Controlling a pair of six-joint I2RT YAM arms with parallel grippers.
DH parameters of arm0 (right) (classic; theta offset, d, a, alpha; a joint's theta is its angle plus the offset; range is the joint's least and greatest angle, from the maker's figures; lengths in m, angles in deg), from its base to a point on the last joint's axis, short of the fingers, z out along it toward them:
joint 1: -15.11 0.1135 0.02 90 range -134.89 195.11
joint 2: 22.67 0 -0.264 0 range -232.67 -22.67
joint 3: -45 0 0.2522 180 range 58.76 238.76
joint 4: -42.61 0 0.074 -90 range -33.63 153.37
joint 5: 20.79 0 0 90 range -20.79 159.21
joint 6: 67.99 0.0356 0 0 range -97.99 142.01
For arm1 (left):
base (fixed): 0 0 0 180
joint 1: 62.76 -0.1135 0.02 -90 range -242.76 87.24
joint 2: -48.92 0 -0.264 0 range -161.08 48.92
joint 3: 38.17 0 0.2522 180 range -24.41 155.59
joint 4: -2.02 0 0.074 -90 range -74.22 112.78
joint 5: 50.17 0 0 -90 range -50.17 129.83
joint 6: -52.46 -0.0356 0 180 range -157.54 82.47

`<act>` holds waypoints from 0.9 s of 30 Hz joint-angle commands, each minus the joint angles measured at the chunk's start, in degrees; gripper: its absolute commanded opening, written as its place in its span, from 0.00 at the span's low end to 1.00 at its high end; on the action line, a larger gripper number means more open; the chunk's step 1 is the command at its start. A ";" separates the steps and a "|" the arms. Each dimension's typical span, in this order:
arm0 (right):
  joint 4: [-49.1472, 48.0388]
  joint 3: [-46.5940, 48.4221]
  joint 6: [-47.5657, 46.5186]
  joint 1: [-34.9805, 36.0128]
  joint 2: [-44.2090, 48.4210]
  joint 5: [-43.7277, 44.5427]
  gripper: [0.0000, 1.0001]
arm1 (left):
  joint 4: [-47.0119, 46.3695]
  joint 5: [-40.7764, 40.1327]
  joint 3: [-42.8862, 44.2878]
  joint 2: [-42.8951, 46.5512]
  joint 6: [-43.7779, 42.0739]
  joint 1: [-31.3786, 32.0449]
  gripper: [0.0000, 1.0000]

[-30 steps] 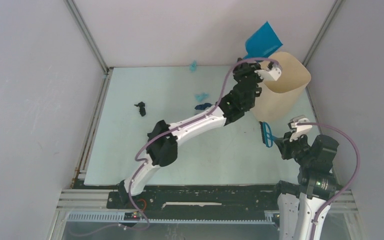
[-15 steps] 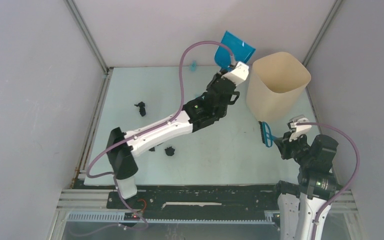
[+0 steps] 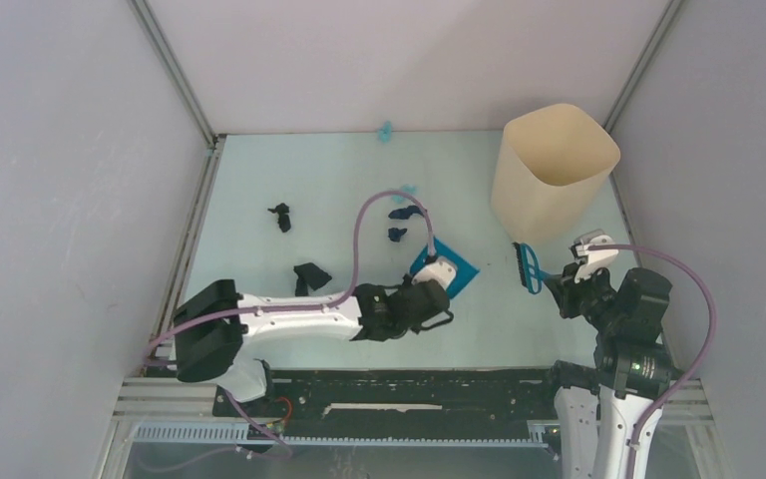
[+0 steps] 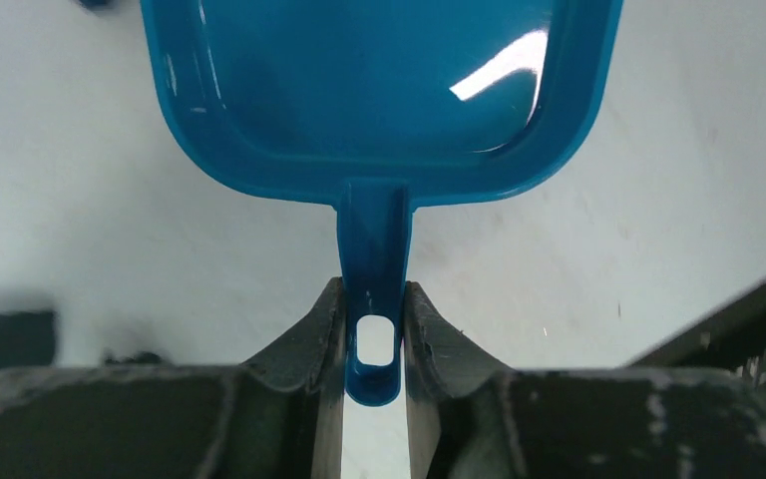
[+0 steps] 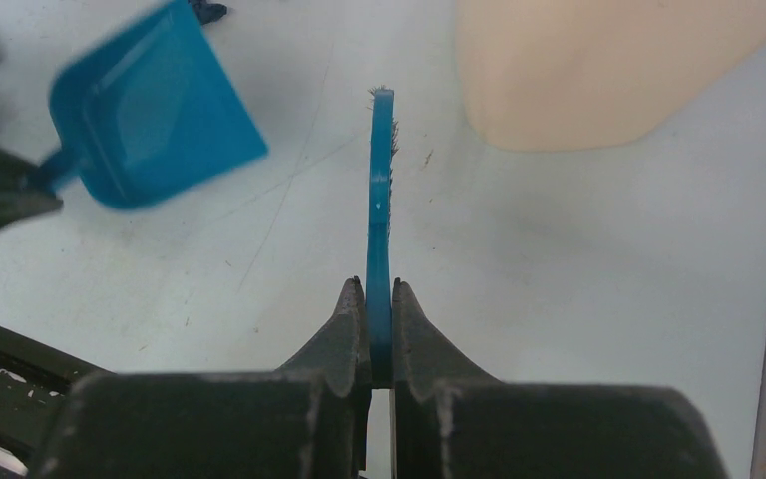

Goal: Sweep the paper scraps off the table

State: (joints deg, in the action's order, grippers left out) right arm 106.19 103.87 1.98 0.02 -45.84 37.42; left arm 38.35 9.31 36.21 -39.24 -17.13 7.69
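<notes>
Left wrist view showed the left hand [image 4: 372,319] clenched on the thin handle of the blue dustpan [image 4: 379,90]. Both pads pressed flat beside the hanging hole, and the pan stretched straight ahead of the fingers. No scrap showed in the part of the pan in view. Whether its front lip touched the desk [image 3: 289,180] could not be told.

From the top external camera, the paper scraps [image 3: 396,235] lay loose on the desk. The nearest, dark ones, sat beside the pan, off its left side. A pale blue one lay farther ahead, another at the desk's far edge, and black ones well off to the hand's left.

The right hand [image 5: 377,299] was clamped on the brush [image 5: 381,180], which stood edge-on and pointed left. The bin [image 3: 544,205] was ahead and to that hand's right, the dustpan ahead and to its left.

To do this step well, the pan probably needed its lip pressed flat and square to the dark scraps, since a raised lip would let paper slide under. The brush likely had to reach past them and draw back toward the pan with light strokes. A handle pinched this narrowly looked liable to swivel if pushed hard.
</notes>
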 commanded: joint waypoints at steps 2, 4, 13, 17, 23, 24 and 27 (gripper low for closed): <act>-2.72 -0.28 1.06 0.85 0.34 0.79 0.00 | -0.24 9.63 -3.69 -3.57 9.07 2.05 0.07; -2.77 -0.32 1.05 0.85 0.46 0.83 0.00 | -1.67 12.63 -4.30 -5.30 9.57 2.05 0.09; -2.80 -0.30 1.05 0.94 0.24 0.79 0.00 | -9.95 18.97 -5.34 -9.89 9.26 2.13 0.36; -2.80 -0.28 0.96 1.07 0.12 0.60 0.00 | -14.81 17.35 -9.14 -9.47 8.51 3.40 0.54; -3.06 -0.28 1.20 1.62 -0.50 1.08 0.00 | -18.57 12.11 -13.60 -6.90 10.10 5.66 0.57; -3.14 -0.31 1.30 1.69 -0.60 1.07 0.00 | -18.42 10.84 -13.86 -6.53 10.45 6.08 0.57; -3.21 -0.28 1.34 1.73 -0.72 1.20 0.00 | -17.90 7.73 -14.80 -5.51 11.73 6.97 0.55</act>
State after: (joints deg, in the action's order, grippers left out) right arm 106.02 103.60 2.02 1.35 -46.09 37.90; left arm 19.66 21.75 23.40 -46.69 -8.32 13.27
